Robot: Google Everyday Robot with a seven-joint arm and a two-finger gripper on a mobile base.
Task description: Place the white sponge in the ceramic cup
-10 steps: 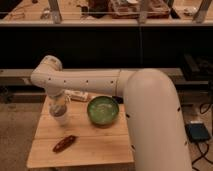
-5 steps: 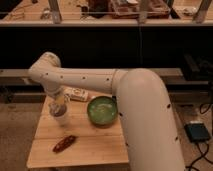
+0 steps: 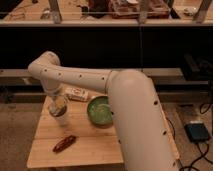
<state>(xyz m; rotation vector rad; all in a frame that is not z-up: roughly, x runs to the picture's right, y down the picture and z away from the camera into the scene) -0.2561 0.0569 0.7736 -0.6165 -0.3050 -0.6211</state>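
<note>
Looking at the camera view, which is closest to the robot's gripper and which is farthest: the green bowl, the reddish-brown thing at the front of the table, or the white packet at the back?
The gripper hangs over the left side of the wooden table.
1. White packet: just behind it, to the right.
2. Green bowl: further right, mid-table.
3. Reddish-brown item: nearer the front edge.
The bowl and the reddish-brown item are nearly too close to call.

- Arm (image 3: pixel 85 77): smooth white tubular casing, matte, with a row of small dark screw holes along its length.
- Elbow joint (image 3: pixel 45 67): rounded white housing, upper left of the wooden surface (image 3: pixel 45 150).
- Near segment (image 3: pixel 140 125): thick white cylinder, few dark dots.
- Claw (image 3: pixel 58 106): pale, above the surface's left part.
</note>
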